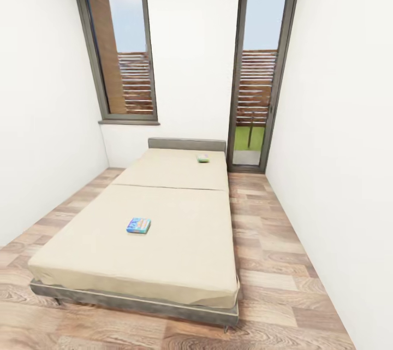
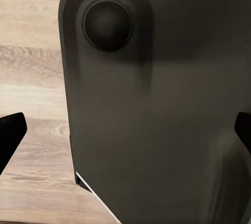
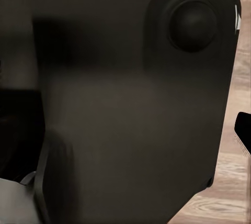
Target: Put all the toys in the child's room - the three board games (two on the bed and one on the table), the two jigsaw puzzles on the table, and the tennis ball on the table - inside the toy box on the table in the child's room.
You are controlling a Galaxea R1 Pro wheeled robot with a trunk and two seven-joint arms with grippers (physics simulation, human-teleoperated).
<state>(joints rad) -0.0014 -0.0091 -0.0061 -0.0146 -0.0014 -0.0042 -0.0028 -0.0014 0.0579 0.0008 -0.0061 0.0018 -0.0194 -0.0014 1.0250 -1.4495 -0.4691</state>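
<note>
- One bed (image 1: 164,241) is seen in the head view, its long axis running from the near foot end to the grey headboard (image 1: 186,144) at the far wall.
- Two board games are counted on the beige sheet — well apart from each other.
- The small blue board game (image 1: 138,225) lies flat on the near half of the bed, slightly left of centre, its long axis set roughly across the bed.
- The white-and-green board game (image 1: 203,158) lies flat near the headboard, toward the right edge; its exact heading is too small to be told.
- Two tall dark-framed windows (image 1: 123,49) are counted in the far wall, and wood-plank floor (image 1: 273,241) is seen around the bed.
- In the left wrist view the left end effector (image 2: 125,130) is shown with dark fingertips (image 2: 10,132) at either edge — spread apart, with a dark robot body panel (image 2: 157,103) beyond them.
- Of the right end effector (image 3: 243,130) a dark tip is seen out at the right edge, so it is spread apart.
</note>
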